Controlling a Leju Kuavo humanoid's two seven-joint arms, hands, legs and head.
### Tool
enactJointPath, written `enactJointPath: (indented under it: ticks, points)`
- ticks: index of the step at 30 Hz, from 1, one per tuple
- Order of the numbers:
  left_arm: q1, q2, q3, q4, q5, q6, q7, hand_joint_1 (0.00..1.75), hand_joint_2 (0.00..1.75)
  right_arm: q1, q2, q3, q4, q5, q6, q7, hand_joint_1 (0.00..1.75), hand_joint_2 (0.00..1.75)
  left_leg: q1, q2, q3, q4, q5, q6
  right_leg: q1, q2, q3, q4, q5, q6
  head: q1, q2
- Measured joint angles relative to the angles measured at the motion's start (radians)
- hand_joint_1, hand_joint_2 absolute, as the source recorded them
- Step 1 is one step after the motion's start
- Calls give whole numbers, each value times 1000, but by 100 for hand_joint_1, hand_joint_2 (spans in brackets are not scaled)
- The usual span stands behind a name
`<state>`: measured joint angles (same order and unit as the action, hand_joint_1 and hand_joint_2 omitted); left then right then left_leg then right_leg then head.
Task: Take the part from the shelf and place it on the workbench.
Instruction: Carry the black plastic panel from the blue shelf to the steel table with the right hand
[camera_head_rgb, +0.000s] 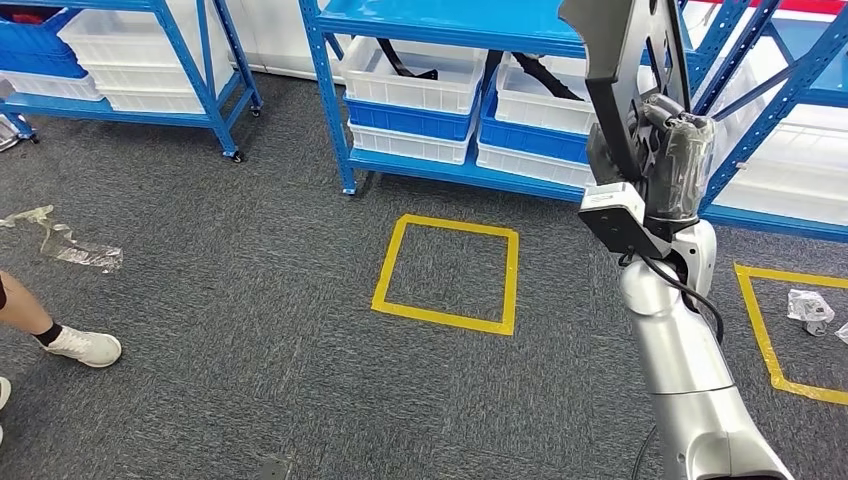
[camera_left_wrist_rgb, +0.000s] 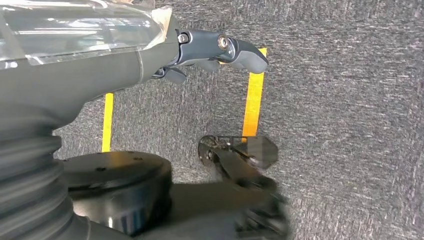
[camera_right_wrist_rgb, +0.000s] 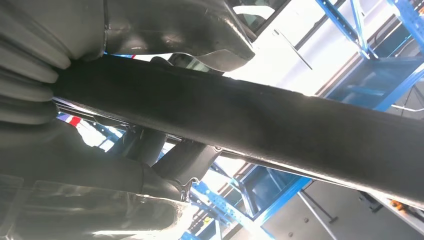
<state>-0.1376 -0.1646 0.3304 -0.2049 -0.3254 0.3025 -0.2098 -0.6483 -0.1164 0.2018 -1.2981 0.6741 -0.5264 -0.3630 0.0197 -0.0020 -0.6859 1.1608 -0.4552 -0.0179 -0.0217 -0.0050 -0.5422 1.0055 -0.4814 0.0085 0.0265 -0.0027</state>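
Right robot hand is gripping the part, a long dark flat piece, and holding it raised at the right of the head view, in front of the blue shelf. In the right wrist view the part is crossing the frame as a wide dark bar with the thumb wrapping over it. So the part is off the shelf and in the robot hand, not yet on any surface.

Left robot hand is hanging over the carpet, fingers open with nothing between them.

Step in hand, by my judgement: carrying to the workbench, which is not in sight here. Doing it well means keeping the grip firm, since the long piece is sticking well above the hand and could lever loose, and turning the body slowly so the upper end is not swinging into the shelf frame just behind it.

Around:
- White bins are sitting on the low shelf level, some with dark pieces inside.
- 1 yellow tape square is lying on the carpet in the middle; part of another is at the right.
- Crumpled clear wrap is lying far left, another scrap at the right.
- A person's foot in a white shoe is standing near left, a thing to watch when turning.
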Motion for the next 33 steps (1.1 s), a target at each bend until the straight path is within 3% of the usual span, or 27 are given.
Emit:
enactJointPath:
  ticks: [2,3,7,15,20,21,23,25,26,27,28,30,31,33]
  points:
    - [0,1,2,0,0,0,0,0,175,-1,0,0,2,0,0,-1,175,175,-1,-3,72,-105,11,8,4,0,-7,5,2,8,1,0]
    - [0,1,3,0,0,0,0,0,175,-2,0,1,2,0,0,-1,175,175,-3,-5,84,-125,7,14,6,0,-10,6,4,13,1,0]
    - [-1,1,4,0,-1,0,1,0,175,-1,0,3,7,2,0,-2,175,175,-11,-5,76,-137,15,28,12,1,-20,5,8,18,4,0]
    - [-1,1,4,0,-6,0,4,0,175,-1,4,13,19,21,5,-2,175,175,-26,-6,56,-132,28,51,1,0,-31,-8,33,50,3,0]
    - [-1,3,6,0,-1,3,3,0,175,-4,15,22,36,34,15,2,175,175,-25,-8,53,-142,40,68,-5,-2,-40,-1,33,61,3,0]
    - [-1,3,6,0,0,4,3,0,175,-5,17,23,39,35,16,2,175,175,-22,-9,54,-147,45,74,-6,-2,-49,15,23,60,3,0]
    - [-1,2,6,0,0,7,2,0,175,-9,18,27,47,37,17,3,175,175,-18,-13,50,-152,53,80,-7,-1,-96,122,-35,50,5,0]
    - [0,1,7,0,0,8,2,0,175,-9,18,30,57,38,18,3,175,175,-17,-23,41,-152,60,79,-7,1,-152,261,-93,45,6,0]
    - [0,0,7,0,0,8,2,0,175,-8,18,32,62,39,18,4,175,175,-17,-30,37,-151,63,76,-8,1,-160,289,-103,49,6,0]
    - [0,0,7,0,0,8,2,0,175,-8,18,33,66,39,18,4,175,175,-16,-38,33,-151,67,72,-9,1,-148,276,-97,55,6,0]
    - [0,0,7,0,0,8,2,0,175,-8,18,33,69,39,18,4,175,175,-14,-46,30,-150,71,67,-10,4,-116,224,-79,62,6,0]
    - [0,0,8,0,0,8,0,0,175,-9,18,35,74,38,18,4,175,175,-13,-63,24,-149,79,54,-11,31,-34,78,-40,71,7,0]
    - [0,0,8,0,0,8,-2,0,175,-9,17,37,76,38,18,4,175,175,-14,-70,21,-149,83,48,-9,42,-7,31,-28,67,6,0]
    - [1,0,10,0,1,8,-4,0,175,-10,16,40,80,34,19,3,175,175,-16,-83,16,-153,93,32,0,46,3,12,-20,49,4,0]
